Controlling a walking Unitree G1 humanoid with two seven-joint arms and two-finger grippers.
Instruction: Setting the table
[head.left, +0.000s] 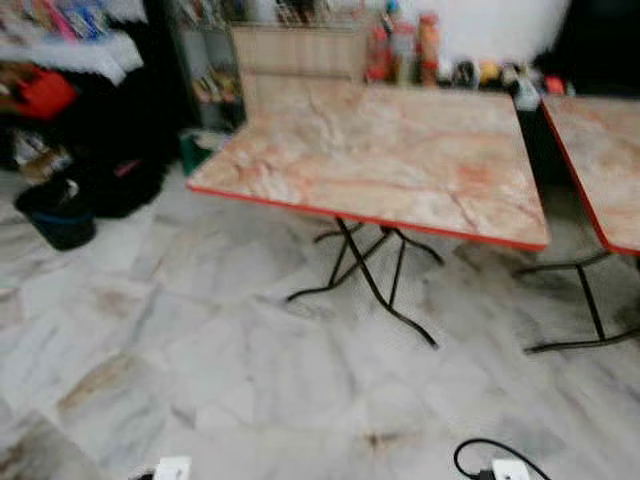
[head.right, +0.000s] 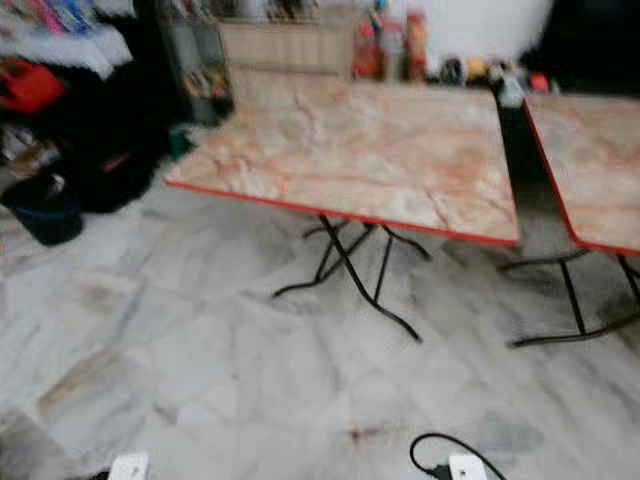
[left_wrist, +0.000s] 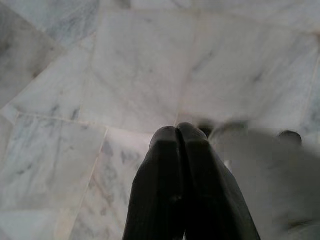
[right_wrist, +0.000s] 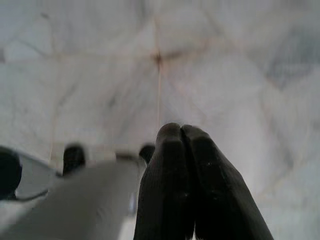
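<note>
A folding table (head.left: 380, 160) with a pink marbled top, red edge and black crossed legs stands ahead of me, its top bare. A second table of the same kind (head.left: 605, 160) stands to its right. My left gripper (left_wrist: 179, 131) hangs over the white marble floor with its two black fingers pressed together and nothing between them. My right gripper (right_wrist: 181, 131) hangs likewise, shut and empty, above the floor tiles.
Bottles and jars (head.left: 405, 45) line the far side behind the table. A dark bucket (head.left: 58, 212) and dark bags stand at the left by cluttered shelves (head.left: 60, 40). A black cable and white piece of my own right arm show above the floor.
</note>
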